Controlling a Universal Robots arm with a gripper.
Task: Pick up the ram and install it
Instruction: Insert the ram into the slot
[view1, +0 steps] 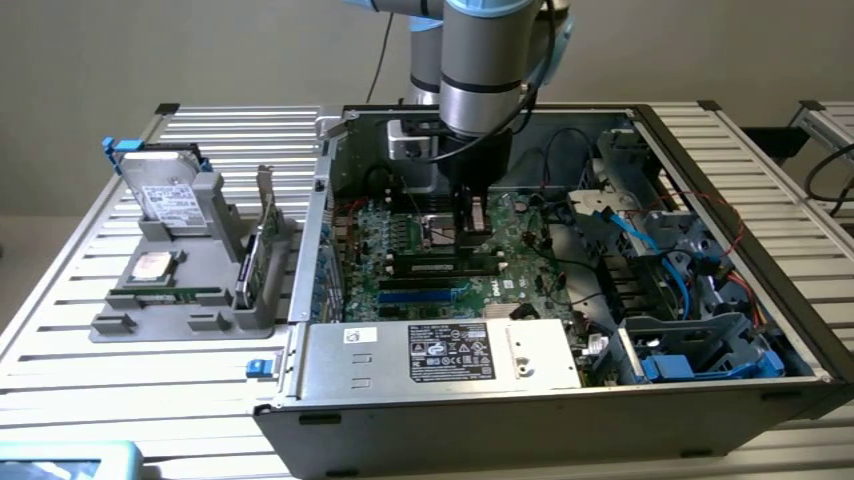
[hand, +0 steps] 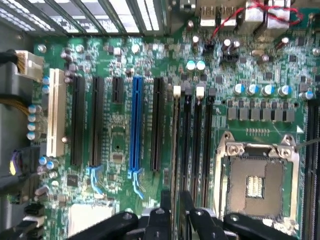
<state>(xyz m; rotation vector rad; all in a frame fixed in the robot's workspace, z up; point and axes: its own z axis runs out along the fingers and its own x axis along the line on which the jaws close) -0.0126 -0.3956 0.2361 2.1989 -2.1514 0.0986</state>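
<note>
- Your gripper (view1: 467, 238) comes straight down into the open dark metal computer case (view1: 747, 250), right over the memory slots beside the square silver processor socket (hand: 257, 175). That makes sense, since those slots only take a stick pushed in vertically.
- The long, narrow green ram stick (hand: 175, 150) stands on edge in the black memory slot furthest from the socket. In the exterior view the same ram stick (view1: 441, 267) shows its dark chips and pale sticker just under the tool.
- The jaws look parted. The black fingers (hand: 165, 220) sit one on each side of the stick's top edge with a sliver of gap, so I'd say the slot is holding it up, not the grip.
- The small white latch (hand: 176, 91) at the far end of that slot is the thing to check. I can't tell if it's clicked in.
- The three black neighbouring memory slots (hand: 197, 150) look empty. Further off are the long blue plastic expansion slot (hand: 135, 125) and the white plastic slot (hand: 55, 112).
- It's tight in there. The socket's metal frame is close on one side, loose blue cables (view1: 627, 230) hang toward the exterior view's right, and the silver power supply box (view1: 441, 352) sits in front.
- The grey plastic parts tray (view1: 187, 320) is outside the case on the exterior view's left. It holds the tall green bracketed card (view1: 263, 235) and the silver hard drive (view1: 167, 200), well clear of everything.
</note>
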